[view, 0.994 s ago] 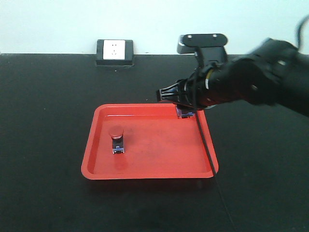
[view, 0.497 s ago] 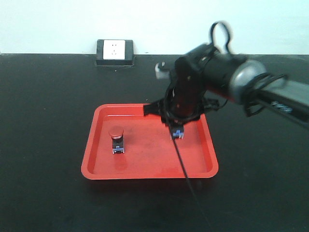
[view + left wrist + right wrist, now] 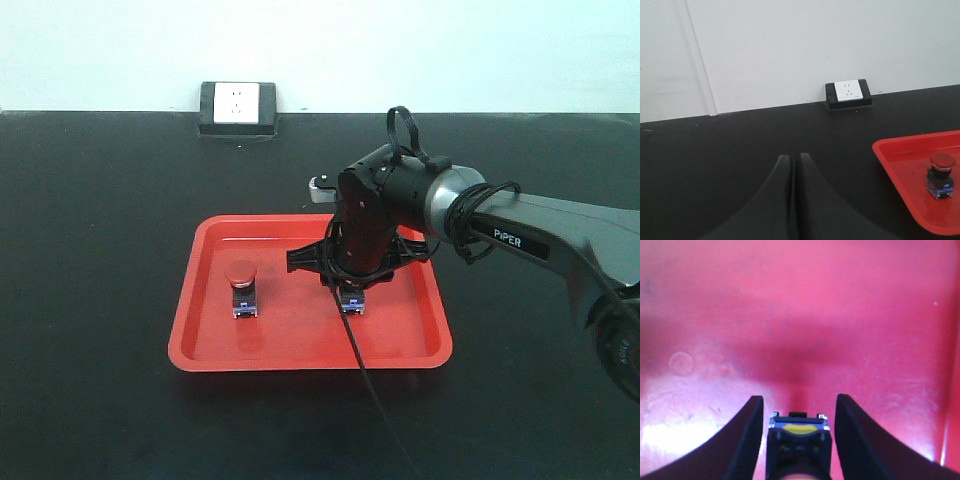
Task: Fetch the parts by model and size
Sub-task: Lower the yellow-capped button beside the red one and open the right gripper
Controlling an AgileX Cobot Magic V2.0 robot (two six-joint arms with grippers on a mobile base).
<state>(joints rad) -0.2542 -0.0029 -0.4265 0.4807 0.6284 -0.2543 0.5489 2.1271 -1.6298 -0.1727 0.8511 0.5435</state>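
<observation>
A red-capped push-button switch (image 3: 241,288) stands upright in the left half of the red tray (image 3: 300,357); the left wrist view shows it too (image 3: 940,175). My right gripper (image 3: 351,288) points down into the tray's middle. It is open, and a yellow-marked switch on a dark base with blue terminals (image 3: 799,440) stands between the fingers with a gap on each side. That switch's base (image 3: 352,304) rests on the tray floor. My left gripper (image 3: 795,158) is shut and empty, hovering over the black table left of the tray (image 3: 890,150).
A white wall socket in a black frame (image 3: 237,106) sits at the table's back edge, also seen from the left wrist (image 3: 848,91). The right arm's black cable (image 3: 375,390) trails over the tray's front rim. The tray's right wall (image 3: 952,390) is close to the right gripper.
The right arm swung from the tray's back right corner to its middle, turned downward, and brought the yellow switch down onto the tray floor. The red switch stayed put.
</observation>
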